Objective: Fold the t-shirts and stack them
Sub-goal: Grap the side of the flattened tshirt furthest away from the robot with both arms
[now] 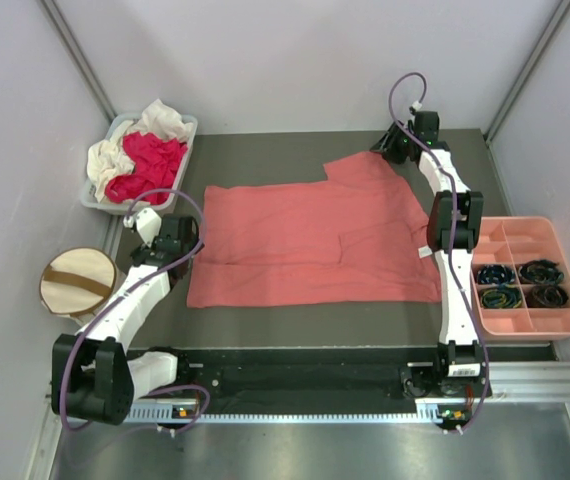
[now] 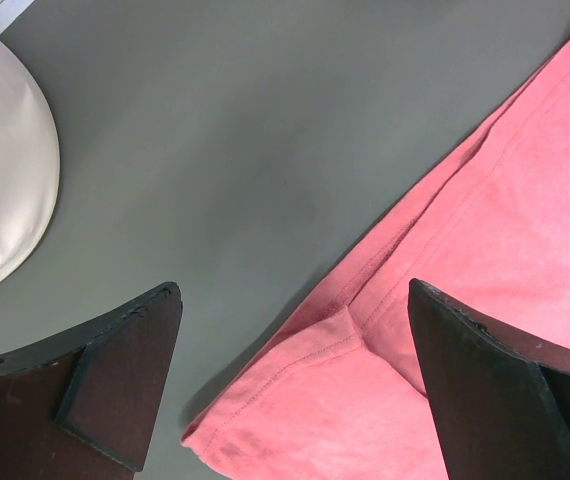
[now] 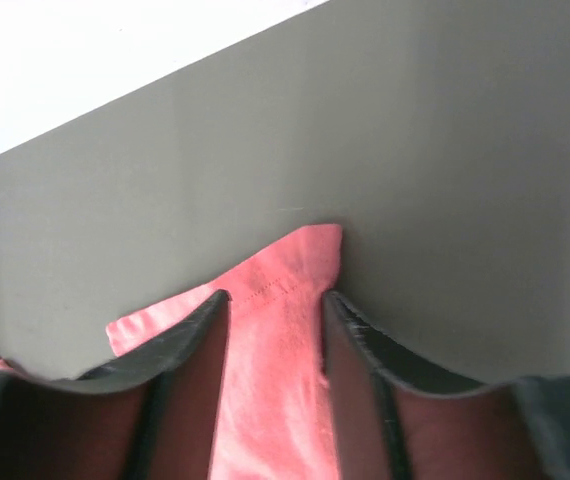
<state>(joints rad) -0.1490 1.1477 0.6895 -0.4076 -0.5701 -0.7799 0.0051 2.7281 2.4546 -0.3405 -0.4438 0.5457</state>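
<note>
Right wrist view: my right gripper (image 3: 275, 297) holds its jaws partly apart astride a sleeve of the salmon-pink shirt (image 3: 300, 255). My left gripper (image 2: 295, 290) is spread wide; it hangs above the hem.

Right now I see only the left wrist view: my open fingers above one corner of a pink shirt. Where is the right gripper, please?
Observer: The right gripper is at the far right sleeve of the salmon-pink t-shirt, which lies with its near side folded in.
Operator: Does it hold the sleeve already?
Observer: I cannot tell. Its fingers stand on both sides of the sleeve corner, cloth between them.
Operator: Are more shirts waiting?
Observer: Yes, a magenta-red t-shirt and a cream-white t-shirt lie crumpled in a grey bin at the far left.
</note>
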